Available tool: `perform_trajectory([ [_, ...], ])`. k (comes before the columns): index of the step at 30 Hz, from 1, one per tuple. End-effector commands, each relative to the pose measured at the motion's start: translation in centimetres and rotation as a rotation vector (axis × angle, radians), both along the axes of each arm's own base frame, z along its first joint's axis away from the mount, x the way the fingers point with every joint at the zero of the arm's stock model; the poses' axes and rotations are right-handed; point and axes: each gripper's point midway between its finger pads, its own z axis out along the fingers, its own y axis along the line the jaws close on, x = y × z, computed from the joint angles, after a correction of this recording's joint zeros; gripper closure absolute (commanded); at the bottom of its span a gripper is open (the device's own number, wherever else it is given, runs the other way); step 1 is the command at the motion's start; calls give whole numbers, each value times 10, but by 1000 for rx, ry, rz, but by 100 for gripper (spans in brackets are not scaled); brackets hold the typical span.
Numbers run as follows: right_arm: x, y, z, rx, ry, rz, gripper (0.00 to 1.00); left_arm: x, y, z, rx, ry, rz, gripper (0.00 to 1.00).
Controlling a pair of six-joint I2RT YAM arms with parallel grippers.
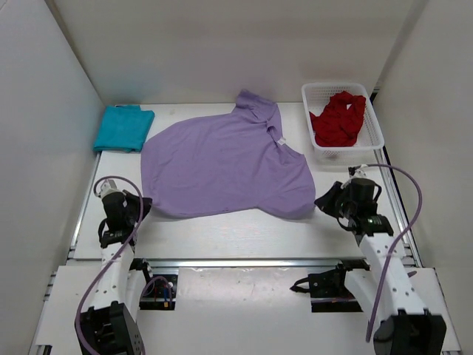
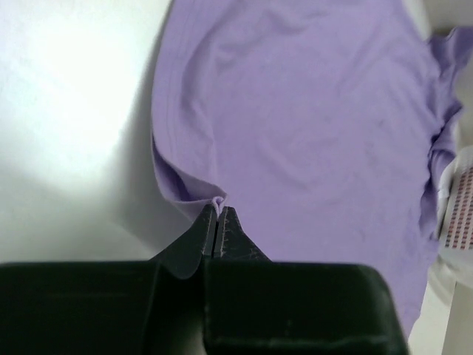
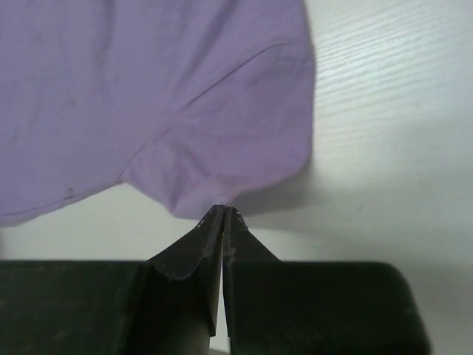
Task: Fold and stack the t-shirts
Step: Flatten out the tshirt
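Clutter around the flat lavender purple cloth t-shirt [image 1: 225,166] is light: three t-shirts in all, one basket, two hands. The lavender one lies spread open on the white bench [image 1: 222,237], its collar turned toward the basket side. Off its far-left corner, apart from it, sits a teal cloth t-shirt [image 1: 123,128] folded into a neat rectangle. Off its far-right side stands a white plastic mesh basket [image 1: 375,127] with a deep red cloth t-shirt [image 1: 340,118] crumpled inside; the basket's near corner is just beside the lavender cloth. The left hand [image 2: 219,212] is closed, pinching the lavender shirt's near-left hem corner. The right hand [image 3: 223,213] is closed on the edge of its near-right sleeve.
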Motion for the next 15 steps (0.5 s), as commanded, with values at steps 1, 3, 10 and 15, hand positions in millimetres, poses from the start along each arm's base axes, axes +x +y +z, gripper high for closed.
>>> perform_trajectory([
  [1,-24,10,15,65,-13,30,100,-10,-14,4,-32,-7,-83,100],
  [3,-41,14,27,61,-37,33,100,-15,-15,7,-21,12,-102,100],
  [10,-79,32,42,74,-24,52,100,-24,-13,26,62,41,-128,100],
  [15,-99,17,50,24,-30,-11,100,-19,-17,33,34,22,-143,100],
])
